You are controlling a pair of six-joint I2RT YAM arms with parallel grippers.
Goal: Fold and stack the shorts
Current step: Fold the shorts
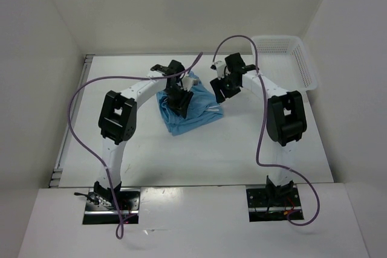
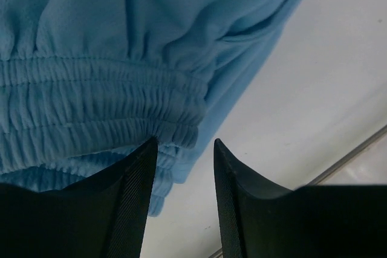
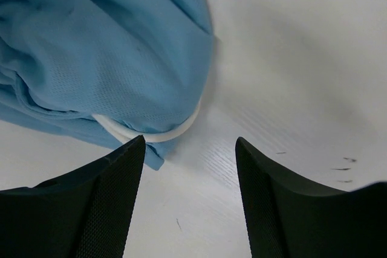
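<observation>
The shorts [image 1: 192, 112] lie as a folded light-blue bundle at the middle of the table. My left gripper [image 1: 180, 102] hangs over their left part. In the left wrist view the gathered waistband [image 2: 91, 107] fills the upper left, and the left gripper [image 2: 184, 143] stands open at its edge, with blue fabric and table between the fingers. My right gripper [image 1: 221, 89] sits just off the bundle's right side. In the right wrist view the right gripper [image 3: 190, 140] is open over bare table, and a loop of white drawstring [image 3: 158, 136] and the blue fabric [image 3: 103, 46] lie by its left fingertip.
A white plastic basket [image 1: 306, 69] stands at the back right of the table. White walls close in the table on the left, back and right. Purple cables loop over both arms.
</observation>
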